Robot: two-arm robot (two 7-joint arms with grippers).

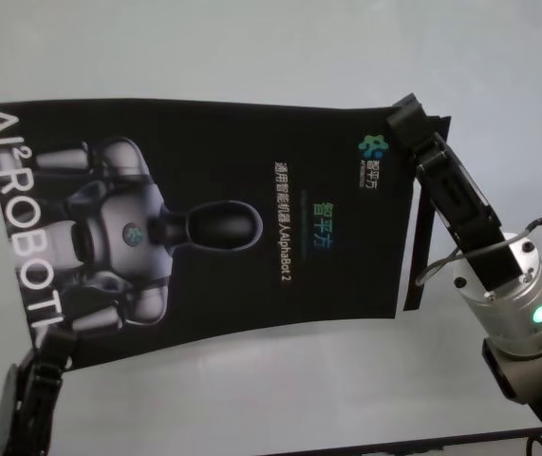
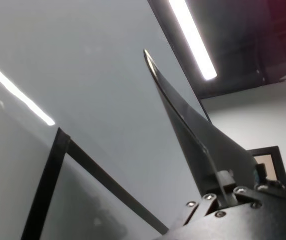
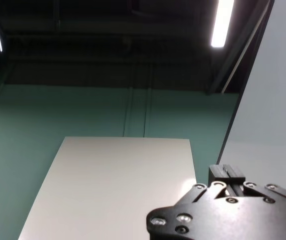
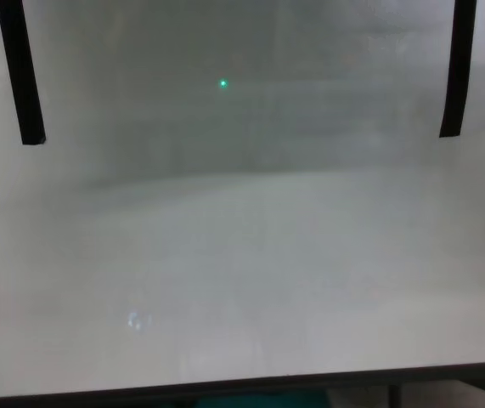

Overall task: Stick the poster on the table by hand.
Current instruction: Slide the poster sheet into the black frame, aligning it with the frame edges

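Observation:
The poster (image 1: 233, 228) is a black sheet with a silvery robot figure and pale lettering. It hangs slightly bowed above the pale table (image 1: 252, 47). My left gripper (image 1: 43, 366) is shut on its near left corner. My right gripper (image 1: 409, 119) is shut on its far right corner. In the left wrist view the poster (image 2: 193, 130) shows edge-on, running into the left gripper (image 2: 223, 200). The right wrist view shows the right gripper's fingers (image 3: 226, 173), the ceiling, a teal wall and pale panels. The chest view shows the bare table (image 4: 242, 280) with neither the poster nor the arms.
Two narrow black tape strips (image 4: 19, 76) (image 4: 456, 72) lie on the table at the far left and far right. One strip (image 1: 420, 247) shows beside the poster's right edge. The table's dark front edge (image 4: 242, 387) runs along the bottom.

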